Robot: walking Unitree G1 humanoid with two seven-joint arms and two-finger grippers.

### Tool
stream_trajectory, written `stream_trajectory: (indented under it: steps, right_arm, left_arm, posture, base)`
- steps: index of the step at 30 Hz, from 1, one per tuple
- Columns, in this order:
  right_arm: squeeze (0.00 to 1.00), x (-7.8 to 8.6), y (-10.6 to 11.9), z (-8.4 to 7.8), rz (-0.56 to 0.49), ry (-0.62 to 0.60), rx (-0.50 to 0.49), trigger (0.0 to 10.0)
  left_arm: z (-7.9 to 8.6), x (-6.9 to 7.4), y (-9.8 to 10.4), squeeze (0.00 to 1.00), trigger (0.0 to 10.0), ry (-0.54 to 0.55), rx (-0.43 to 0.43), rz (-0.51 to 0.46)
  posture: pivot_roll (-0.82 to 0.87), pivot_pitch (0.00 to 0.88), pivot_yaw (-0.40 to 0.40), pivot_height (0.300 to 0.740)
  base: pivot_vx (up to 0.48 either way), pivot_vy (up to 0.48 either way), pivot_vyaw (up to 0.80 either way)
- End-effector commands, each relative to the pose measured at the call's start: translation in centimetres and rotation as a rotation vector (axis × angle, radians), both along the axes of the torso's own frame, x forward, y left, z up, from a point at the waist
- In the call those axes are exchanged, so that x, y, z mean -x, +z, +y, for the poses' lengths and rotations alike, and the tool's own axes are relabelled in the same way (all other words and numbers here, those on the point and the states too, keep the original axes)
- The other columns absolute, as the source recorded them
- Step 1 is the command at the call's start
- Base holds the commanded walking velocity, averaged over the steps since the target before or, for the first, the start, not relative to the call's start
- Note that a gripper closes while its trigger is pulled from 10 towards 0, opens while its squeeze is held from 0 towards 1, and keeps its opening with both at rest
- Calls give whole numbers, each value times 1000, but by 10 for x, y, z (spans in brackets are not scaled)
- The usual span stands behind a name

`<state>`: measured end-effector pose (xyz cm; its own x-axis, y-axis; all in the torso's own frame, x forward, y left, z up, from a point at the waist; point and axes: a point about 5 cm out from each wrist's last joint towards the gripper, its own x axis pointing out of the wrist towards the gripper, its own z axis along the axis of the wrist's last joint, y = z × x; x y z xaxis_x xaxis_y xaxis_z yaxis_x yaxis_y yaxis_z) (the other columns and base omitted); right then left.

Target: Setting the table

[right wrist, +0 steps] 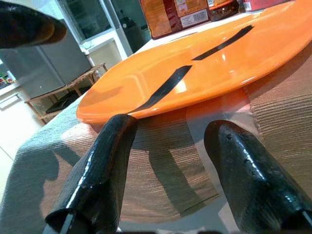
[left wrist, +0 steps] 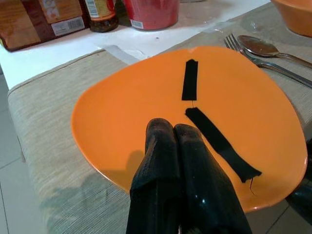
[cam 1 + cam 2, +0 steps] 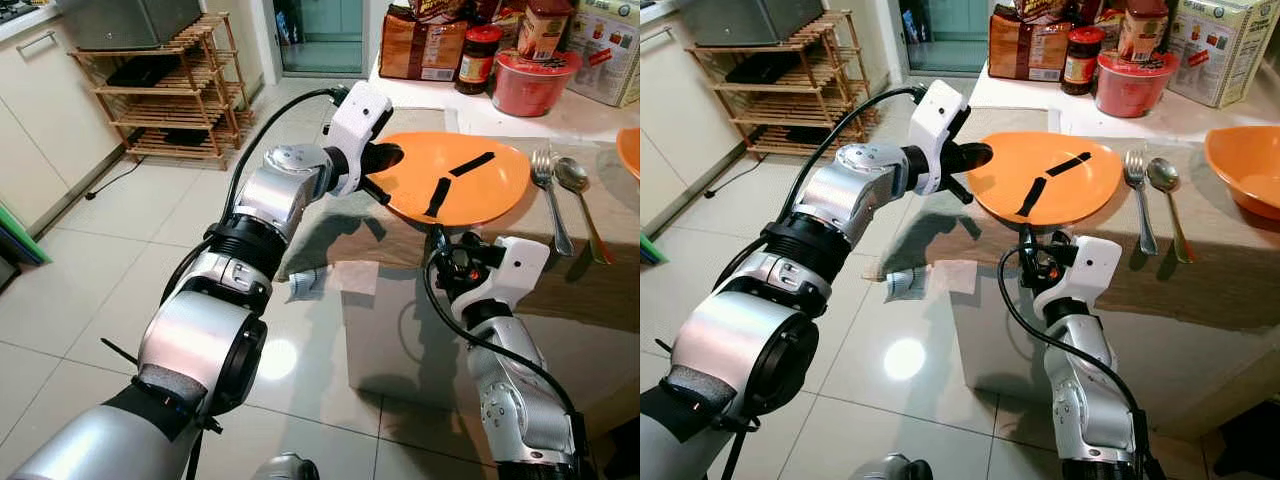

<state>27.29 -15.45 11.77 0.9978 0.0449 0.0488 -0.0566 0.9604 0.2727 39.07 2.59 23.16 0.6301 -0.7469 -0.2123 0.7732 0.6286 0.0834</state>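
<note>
Orange plate [image 3: 455, 180] on the counter [image 3: 600, 285] — left end effector [image 3: 385, 156] pressed closed over its rim; right end effector [image 1: 168, 161] spread wide, just beside its near edge.

Cloth-covered table [image 3: 1240, 270] bearing plate [image 3: 1050, 180], fork [image 3: 1137, 190], spoon [image 3: 1167, 195]

The floor [image 3: 90, 290] has big pale shiny tiles, and a round light spot [image 3: 278, 358] glows on it. A wooden rack [image 3: 170, 90] stands by cream cupboards [image 3: 45, 110]. A doorway [image 3: 320, 35] opens behind.
</note>
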Motion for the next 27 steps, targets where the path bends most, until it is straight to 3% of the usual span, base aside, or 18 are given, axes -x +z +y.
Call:
stream_trajectory:
  steps: [1, 10, 14, 18, 19, 21, 22, 27]
  right_arm:
    - [0, -4, 4, 0, -22, -16, -1, 10000]
    - [0, -1, 2, -2, -14, -21, 2, 10000]
    - [0, 18, 2, -7, 1, -13, 52, 10000]
    - [0, 38, 17, -15, -60, -10, 179, 10000]
    - [0, 43, 26, -18, -110, -43, 272, 10000]
    - [0, 45, 30, -19, -135, -65, 318, 10000]
    - [0, 48, 38, -23, -179, -128, 403, 10000]
    - [0, 49, 52, -33, -230, -306, 489, 10000]
  left_arm:
    - [4, 0, 3, 0, 10000, 10, -6, -11]
    - [4, 1, 1, 0, 10000, 8, -6, -8]
    - [12, 1, -12, 0, 10000, 64, 6, 2]
    - [17, 1, -23, 0, 10000, 144, 67, -17]
    - [22, 1, -31, 0, 10000, 207, 112, -15]
    - [25, 1, -36, 0, 10000, 240, 133, -8]
    - [29, 4, -46, 0, 10000, 283, 167, 2]
    - [42, 16, -67, 0, 10000, 359, 240, -5]
  posture:
    - [4, 0, 110, 735]
    - [4, 0, 109, 735]
    - [-13, 0, 110, 735]
    - [-33, 0, 111, 735]
    - [-52, 0, 117, 735]
    - [-59, 0, 118, 735]
    - [-68, 0, 121, 735]
    - [-66, 0, 130, 735]
  base:
    - [0, 0, 0]
    - [0, 0, 0]
    - [0, 0, 0]
    - [0, 0, 0]
    - [0, 0, 0]
    - [0, 0, 0]
    - [0, 0, 0]
    - [0, 0, 0]
